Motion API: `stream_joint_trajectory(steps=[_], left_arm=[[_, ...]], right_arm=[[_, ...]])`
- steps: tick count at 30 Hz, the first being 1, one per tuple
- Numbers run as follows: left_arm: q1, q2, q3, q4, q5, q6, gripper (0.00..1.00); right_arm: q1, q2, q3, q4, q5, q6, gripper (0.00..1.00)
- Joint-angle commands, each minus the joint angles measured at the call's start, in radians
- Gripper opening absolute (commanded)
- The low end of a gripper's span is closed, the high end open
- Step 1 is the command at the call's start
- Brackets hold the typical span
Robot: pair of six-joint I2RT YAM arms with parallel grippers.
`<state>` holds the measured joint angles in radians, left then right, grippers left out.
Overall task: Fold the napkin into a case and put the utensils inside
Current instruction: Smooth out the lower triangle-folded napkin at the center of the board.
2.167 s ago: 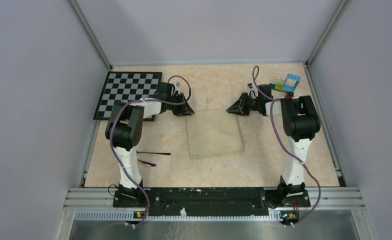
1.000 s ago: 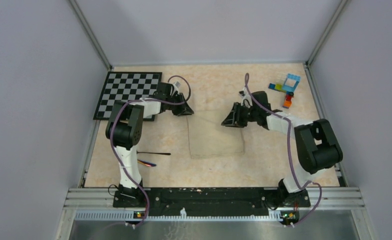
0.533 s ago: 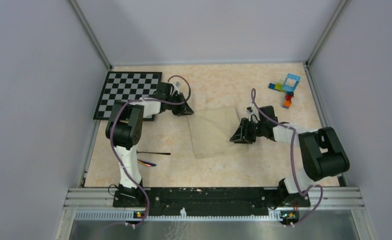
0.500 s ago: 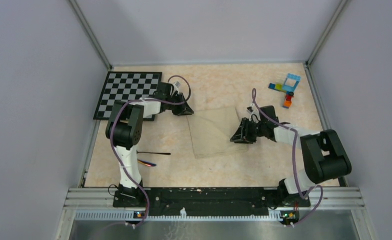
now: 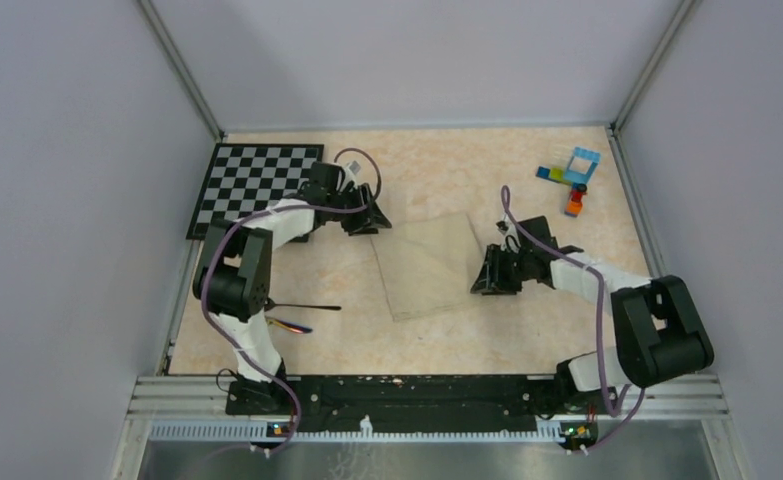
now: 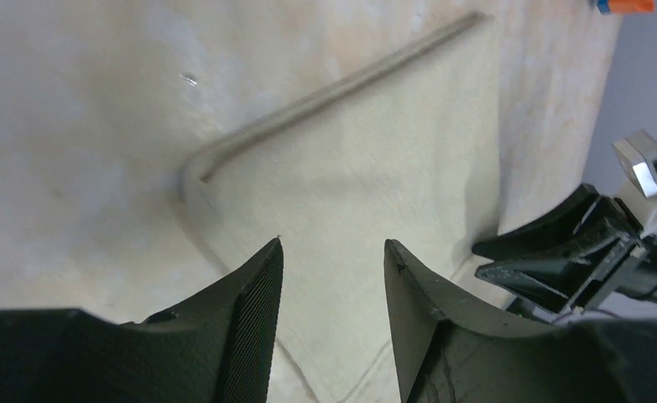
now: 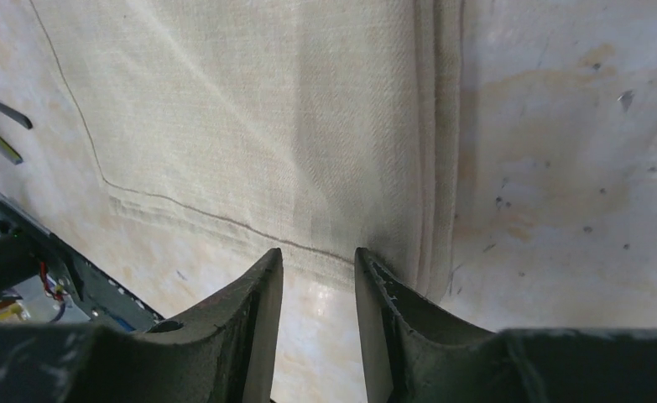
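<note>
One napkin [image 5: 427, 268] lies flat near the middle of the tabletop [image 5: 437, 170], turned a little so that its corners point off-square. In the right wrist view [image 7: 266, 109] several stacked edges run along one side of it, so it is folded in layers.

Two arms reach toward it. The left end effector [image 5: 369, 225] sits by the napkin's far left corner. In its wrist view the fingers stand spread [image 6: 333, 252] above the cloth [image 6: 375, 193], pinching nothing. The right end effector [image 5: 487, 283] is at the napkin's right edge. Its fingers are parted [image 7: 316, 256], with the flat cloth edge and bare tabletop showing in the gap.

Two utensils [image 5: 302, 307] lie outside the napkin, well apart from it beside the left arm. One is slim and dark, and the other [image 5: 291, 326], just nearer, is rainbow-tinted.

One chequered board [image 5: 257, 180] lies in the far left corner. One small cluster of toy bricks [image 5: 572, 175] sits far right; I cannot tell how many there are.
</note>
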<state>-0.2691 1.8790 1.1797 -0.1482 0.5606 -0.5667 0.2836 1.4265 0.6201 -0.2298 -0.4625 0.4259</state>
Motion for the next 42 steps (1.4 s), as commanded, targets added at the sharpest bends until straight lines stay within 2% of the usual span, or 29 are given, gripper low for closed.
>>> stream_joint_trajectory(steps=[1, 5, 9, 13, 18, 23, 25, 27, 29, 30, 32, 34, 35, 39, 42], left_arm=[[-0.089, -0.125, -0.096, 0.029, 0.061, 0.005, 0.54], [-0.206, -0.179, -0.211, 0.079, 0.042, -0.015, 0.49], [-0.290, -0.226, -0.326, 0.129, 0.009, -0.042, 0.44], [-0.361, -0.266, -0.415, 0.138, -0.035, -0.053, 0.42], [-0.403, -0.315, -0.564, 0.228, -0.060, -0.110, 0.41], [-0.420, -0.379, -0.606, 0.216, -0.050, -0.128, 0.41], [-0.420, -0.458, -0.573, 0.162, -0.062, -0.116, 0.48], [-0.418, -0.539, -0.504, 0.040, -0.116, -0.085, 0.54], [-0.412, -0.619, -0.410, -0.090, -0.229, -0.044, 0.62], [-0.407, -0.662, -0.372, -0.161, -0.319, -0.034, 0.68], [-0.380, -0.743, -0.329, -0.261, -0.499, -0.031, 0.79], [-0.337, -0.821, -0.325, -0.295, -0.676, -0.044, 0.94], [-0.298, -0.852, -0.322, -0.306, -0.695, -0.046, 0.98], [-0.154, -0.895, -0.285, -0.377, -0.689, -0.062, 0.99], [-0.116, -0.891, -0.268, -0.410, -0.672, -0.067, 0.99]], right_arm=[[0.050, -0.113, 0.046, -0.106, 0.058, -0.033, 0.38], [0.042, -0.151, 0.049, -0.071, 0.057, -0.010, 0.43], [-0.003, -0.093, -0.007, 0.027, 0.031, 0.040, 0.42], [-0.023, -0.054, -0.048, 0.040, 0.080, 0.050, 0.39], [-0.034, -0.071, -0.098, 0.031, 0.165, 0.042, 0.39], [-0.008, -0.121, -0.082, -0.012, 0.157, 0.020, 0.38], [0.046, -0.178, -0.023, -0.053, 0.177, -0.009, 0.40], [0.110, -0.233, 0.038, -0.086, 0.201, -0.061, 0.47], [0.210, -0.296, 0.086, -0.079, 0.227, -0.139, 0.53], [0.278, -0.345, 0.094, -0.049, 0.248, -0.195, 0.60], [0.396, -0.468, 0.021, 0.127, 0.277, -0.234, 0.67], [0.497, -0.546, -0.063, 0.324, 0.386, -0.271, 0.77], [0.517, -0.547, -0.074, 0.378, 0.390, -0.281, 0.79], [0.554, -0.437, -0.075, 0.499, 0.274, -0.351, 0.79], [0.661, -0.344, -0.068, 0.546, 0.319, -0.503, 0.80]])
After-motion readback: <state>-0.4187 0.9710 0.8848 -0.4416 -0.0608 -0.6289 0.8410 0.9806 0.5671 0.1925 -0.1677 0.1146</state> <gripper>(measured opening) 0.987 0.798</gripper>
